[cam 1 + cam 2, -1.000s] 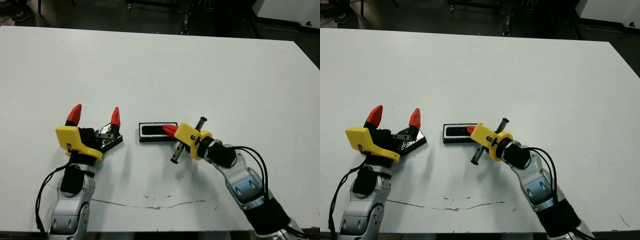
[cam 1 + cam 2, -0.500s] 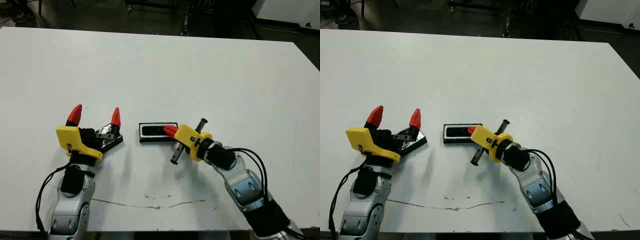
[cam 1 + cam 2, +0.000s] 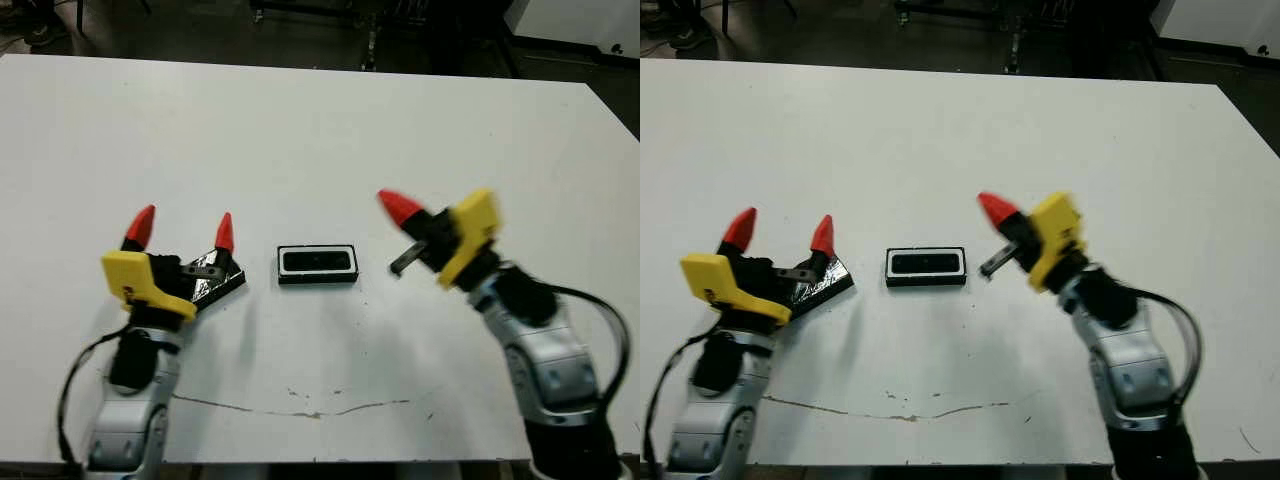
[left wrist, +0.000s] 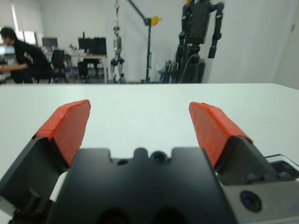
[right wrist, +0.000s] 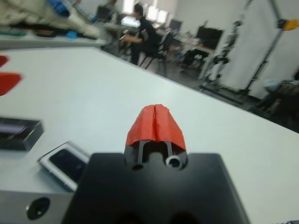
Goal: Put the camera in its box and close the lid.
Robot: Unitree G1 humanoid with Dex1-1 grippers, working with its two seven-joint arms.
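The box (image 3: 318, 264), a small black tray with a white lining, lies at the table's middle front. The dark camera (image 3: 318, 261) rests inside it, also seen as the camera (image 5: 67, 162) in the right wrist view. The glossy black lid (image 3: 224, 283) lies flat to the box's left, partly under my left gripper (image 3: 182, 228). That gripper is open, its red tips up and nothing between them. My right gripper (image 3: 398, 205) is shut and empty. It hangs raised above the table, right of the box and apart from it.
A thin cracked line (image 3: 300, 393) runs along the white table (image 3: 300, 130) near the front edge. Beyond the far edge sit a person (image 5: 142, 35) on a chair, desks and stands.
My right gripper has pulled its tips out of the box and risen up and to the right. The camera stays in the box. The left gripper has barely moved.
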